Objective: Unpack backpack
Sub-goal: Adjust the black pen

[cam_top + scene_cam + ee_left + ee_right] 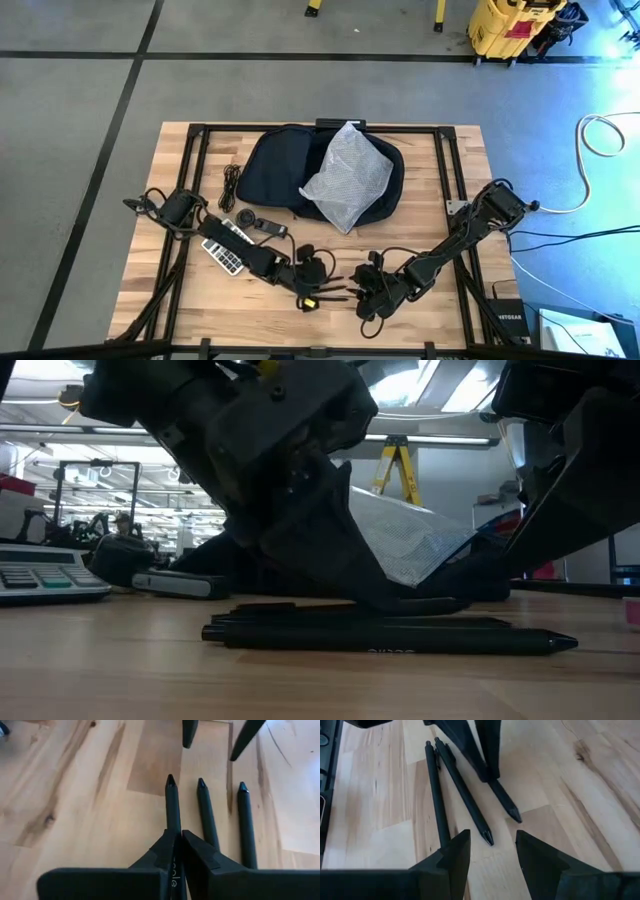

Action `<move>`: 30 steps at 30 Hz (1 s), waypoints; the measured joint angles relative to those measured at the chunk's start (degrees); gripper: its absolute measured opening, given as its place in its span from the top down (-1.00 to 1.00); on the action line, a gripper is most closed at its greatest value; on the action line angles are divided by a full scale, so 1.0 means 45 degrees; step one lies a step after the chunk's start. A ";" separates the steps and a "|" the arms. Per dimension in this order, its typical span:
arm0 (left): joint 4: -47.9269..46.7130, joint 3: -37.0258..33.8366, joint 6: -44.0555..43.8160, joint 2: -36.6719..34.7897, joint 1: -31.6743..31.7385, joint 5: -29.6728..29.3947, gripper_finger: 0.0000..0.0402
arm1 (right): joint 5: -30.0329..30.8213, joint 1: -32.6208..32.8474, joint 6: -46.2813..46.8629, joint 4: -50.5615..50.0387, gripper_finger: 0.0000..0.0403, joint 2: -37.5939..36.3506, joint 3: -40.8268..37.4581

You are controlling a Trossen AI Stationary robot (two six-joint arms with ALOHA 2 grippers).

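The dark backpack [285, 165] lies at the table's far middle with a crinkly clear plastic bag [348, 178] on top of it. Three black pens lie side by side near the front edge. My left gripper [179, 834] is shut on one pen [172, 805]. The other two pens [206, 815] [246, 820] rest flat on the wood beside it. My right gripper [492, 842] faces the left one from the other side. It is open above the table, close over the tips of the two free pens [462, 790], with nothing between its fingers. My left gripper pinches the pen between its two fingers [161, 851], with the barrel [173, 827] running along them and reaching far back. The fingers come slanting down from the table's left. The pen's pointed end [512, 812] sticks out ahead, low over the wood; whether it touches, I cannot tell.
A calculator [226, 250] and a small dark device [266, 225] lie on the left beside my left arm. A coiled black cable [232, 185] sits left of the backpack. Bare wood shows at the right of the table [430, 210].
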 joint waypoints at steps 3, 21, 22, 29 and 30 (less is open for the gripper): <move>0.0005 0.0005 0.0034 -0.0005 0.0132 -0.0064 0.92 | -0.0001 0.0003 0.0005 0.0038 0.29 0.0001 0.0000; 0.0058 0.0034 -0.0307 -0.0044 0.0370 0.0016 0.92 | -0.0089 -0.0001 0.0005 0.0033 0.29 0.0001 0.0000; 0.0057 0.0034 -0.0307 -0.0044 0.0371 0.0015 0.91 | -0.0089 0.0003 0.0005 0.0037 0.29 0.0001 0.0000; 0.0049 0.0039 -0.0427 -0.0044 0.0375 0.0434 0.91 | -0.0094 0.0002 0.0005 0.0033 0.29 0.0001 0.0000; 0.0049 0.0039 -0.0413 -0.0047 0.0375 0.0434 0.91 | -0.0094 -0.0001 0.0004 0.0033 0.29 0.0001 0.0000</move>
